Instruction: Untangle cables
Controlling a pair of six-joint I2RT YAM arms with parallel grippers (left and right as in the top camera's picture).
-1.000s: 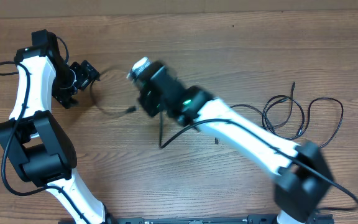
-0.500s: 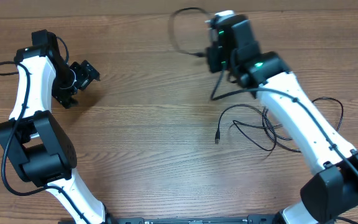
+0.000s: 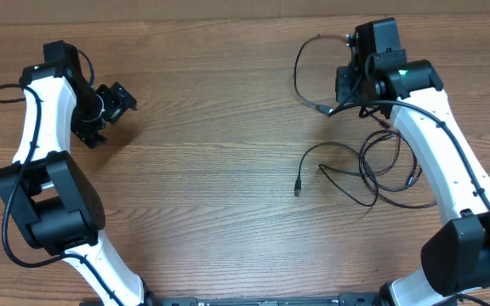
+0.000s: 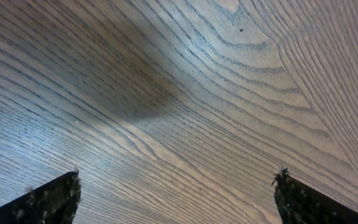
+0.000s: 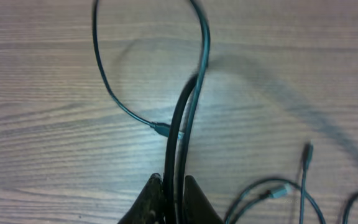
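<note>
The cables are thin black cords. My right gripper (image 3: 353,82) is at the back right, shut on two strands of one cable (image 5: 194,93). That cable rises from the jaws, loops left (image 3: 299,68) and ends in a small plug (image 5: 160,129). The other cables lie in loose overlapping loops (image 3: 373,174) on the table below the gripper. One plug end (image 3: 297,189) points toward the table's middle, and a bluish tip (image 5: 278,191) shows in the right wrist view. My left gripper (image 3: 107,117) is far left, open over bare wood, its fingertips (image 4: 48,202) wide apart.
The wooden table (image 3: 202,178) runs across the whole view. The left arm's own thick black wire (image 3: 2,92) loops near the left edge. The right arm's white link (image 3: 449,161) passes over the right side of the loose loops.
My right arm has swung from the table's middle to the back right, carrying the held cable. The trailing loops now lie at the right. The left arm has not moved.
</note>
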